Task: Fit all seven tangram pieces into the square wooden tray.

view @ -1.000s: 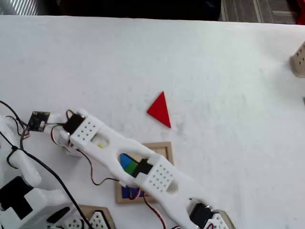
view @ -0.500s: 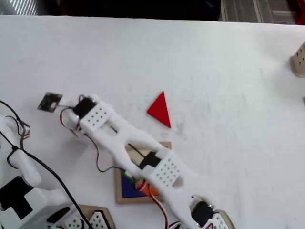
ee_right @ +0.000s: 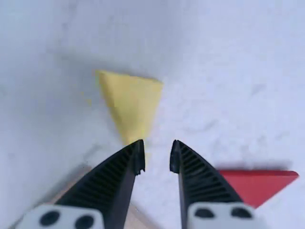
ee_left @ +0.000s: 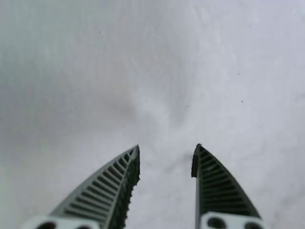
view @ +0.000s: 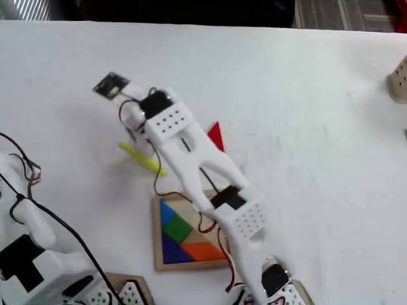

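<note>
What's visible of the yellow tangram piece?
The yellow piece is a flat, plain triangle, no markings, on the white table, outside the wooden tray. One narrow corner points into the gap of the right claw, whose tips are slightly apart; contact cannot be told.

**A:** Item one, the carrying surface?
**B:** Desk [view: 305, 127]: white, matte, faintly speckled. You see only part of it.

**A:** Loose pieces lying on it?
**B:** Two. Red triangle [view: 216, 135], flat, beyond the tray's far side and apart from it, partly hidden from above. Yellow triangle [view: 141, 157], to the left of the red one, near the tray's far left corner but not touching it.

**A:** Larger items?
**B:** Wooden tray [view: 156, 241], square, at the near side of your desk, with coloured pieces inside. Beige perforated block [view: 398, 79], at the right edge, well apart from everything else. Wooden base plate [view: 146, 287], at the near edge.
</note>
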`<state>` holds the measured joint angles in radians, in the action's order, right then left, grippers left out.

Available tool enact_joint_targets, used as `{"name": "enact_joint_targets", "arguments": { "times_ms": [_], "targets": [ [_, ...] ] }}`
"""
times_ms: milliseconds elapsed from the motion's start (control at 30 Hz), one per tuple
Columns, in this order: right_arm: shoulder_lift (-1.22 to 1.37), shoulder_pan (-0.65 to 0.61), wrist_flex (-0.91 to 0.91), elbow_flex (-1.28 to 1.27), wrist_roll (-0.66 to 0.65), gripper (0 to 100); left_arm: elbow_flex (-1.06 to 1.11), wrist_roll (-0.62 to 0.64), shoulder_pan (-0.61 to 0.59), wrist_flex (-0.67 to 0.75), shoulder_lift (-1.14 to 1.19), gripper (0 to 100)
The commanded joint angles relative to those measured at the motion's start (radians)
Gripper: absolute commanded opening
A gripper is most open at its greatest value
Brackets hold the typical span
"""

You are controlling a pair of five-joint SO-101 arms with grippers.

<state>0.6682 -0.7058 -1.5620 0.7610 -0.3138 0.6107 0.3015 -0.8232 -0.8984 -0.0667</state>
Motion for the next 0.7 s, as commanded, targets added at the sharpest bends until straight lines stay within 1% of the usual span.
{"name": "enact_joint_targets", "arguments": {
  "times_ms": [0, 167, 300, 400, 467, 533, 600, 667],
  "targets": [
    [-0.114, 0.050, -0.041, 0.025, 0.011, 8.4, -0.049, 0.011, 0.018, -0.009, -0.004, 19],
    [-0.111, 0.076, -0.047, 0.014, 0.008, 8.7, -0.049, 0.011, 0.018, -0.009, -0.004, 19],
    [-0.067, 0.031, -0.045, 0.015, 0.002, 9.5, -0.049, 0.009, 0.018, -0.009, -0.002, 19],
    [-0.024, -0.036, -0.038, 0.015, 0.002, 18.1, -0.049, 0.009, 0.018, -0.009, -0.002, 19],
    [0.018, -0.071, 0.013, 0.015, 0.000, 25.5, -0.049, 0.009, 0.018, -0.009, -0.001, 19],
    [0.071, -0.091, 0.079, 0.017, -0.060, 30.8, -0.049, 0.009, 0.018, -0.009, -0.001, 19],
    [0.125, -0.099, 0.134, 0.025, -0.118, 32.1, -0.049, 0.009, 0.018, -0.009, -0.001, 19],
    [0.165, -0.104, 0.182, 0.025, -0.137, 31.9, -0.049, 0.008, 0.018, -0.009, -0.001, 19]
  ]
}}
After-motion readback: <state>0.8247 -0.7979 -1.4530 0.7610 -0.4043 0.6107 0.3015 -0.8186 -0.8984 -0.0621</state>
